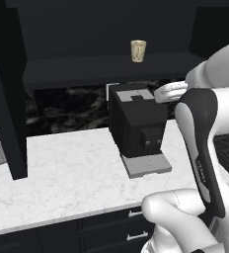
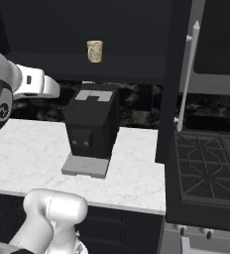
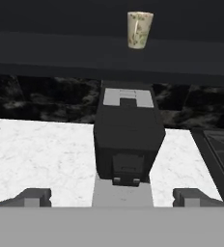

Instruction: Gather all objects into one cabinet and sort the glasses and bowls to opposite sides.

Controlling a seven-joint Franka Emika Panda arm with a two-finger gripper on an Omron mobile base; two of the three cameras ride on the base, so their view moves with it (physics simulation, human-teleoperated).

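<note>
open fingers facing a lone tumbler on the cabinet shelf

the fingers (image 3: 112, 197) stand wide apart and empty, high over the marble desk (image 1: 67, 163) before the black coffee machine (image 3: 127, 140). the cream tumbler (image 3: 139, 30) stands upright on the dark cabinet shelf (image 1: 87, 71), long axis vertical, mouth up. judged best: rise clear above the machine, approach level, and close across the tumbler's narrow body below its rim without tipping it.

1. A rendered home kitchen: a white marble counter (image 1: 62, 168) runs above black drawers (image 1: 111, 230) with short silver pulls.
2. A black coffee machine (image 2: 92, 129) stands on it.
3. A stove (image 2: 206, 168) with dark grates sits beside the counter.
4. An open black wall cabinet (image 1: 106, 69) hangs above, against a dark marbled backsplash (image 3: 46, 99).
</note>
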